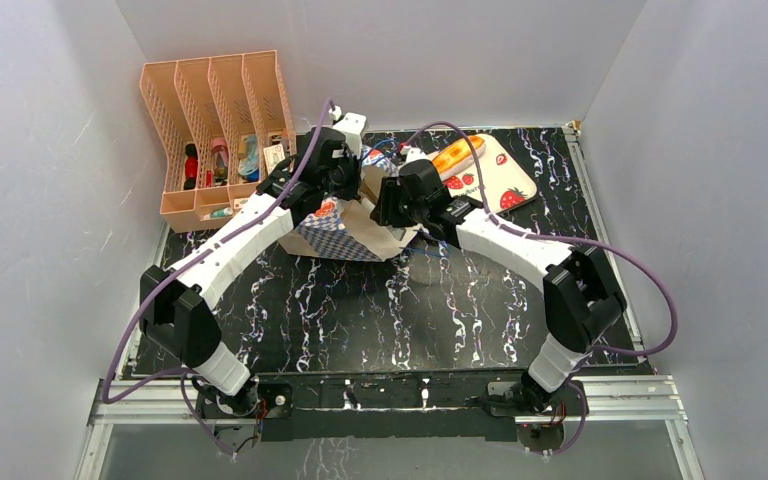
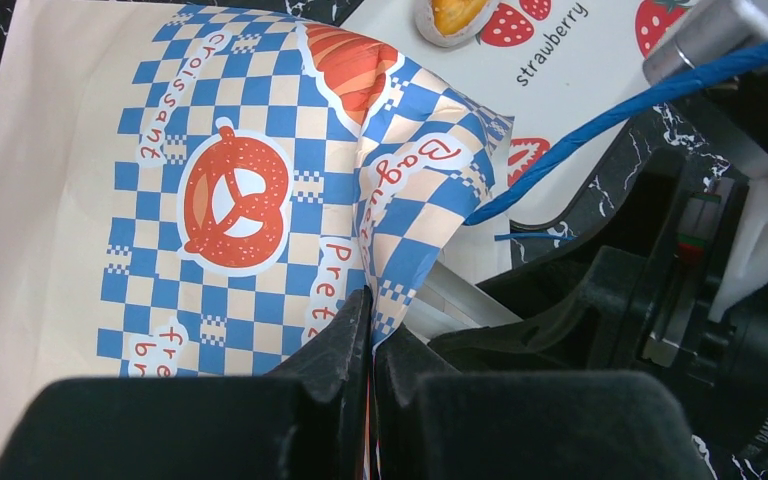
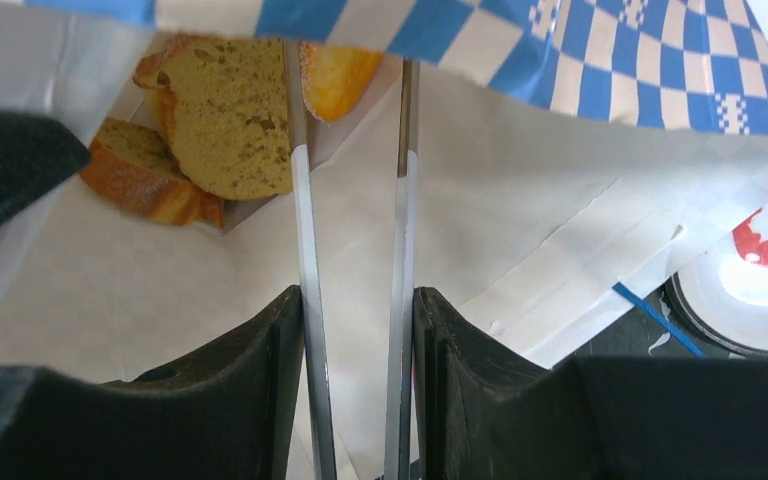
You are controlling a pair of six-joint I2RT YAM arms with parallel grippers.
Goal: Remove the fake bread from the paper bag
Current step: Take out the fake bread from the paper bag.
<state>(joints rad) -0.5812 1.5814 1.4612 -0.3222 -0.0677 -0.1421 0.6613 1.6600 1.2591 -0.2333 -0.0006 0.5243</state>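
One paper bag [image 2: 80,200] was pinched at its edge by the left gripper [image 2: 370,335], the right gripper [image 3: 352,180] held metal tongs reaching into its mouth, three fake bread pieces [image 3: 230,120] counted inside, one orange loaf [image 1: 457,156] out on the strawberry board [image 1: 508,178].

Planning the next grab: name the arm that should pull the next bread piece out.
Right. The right end effector points into the mouth of the paper bag, jaws closed on metal tongs, aimed toward the toast slice. The left end effector is shut on the bag's edge.
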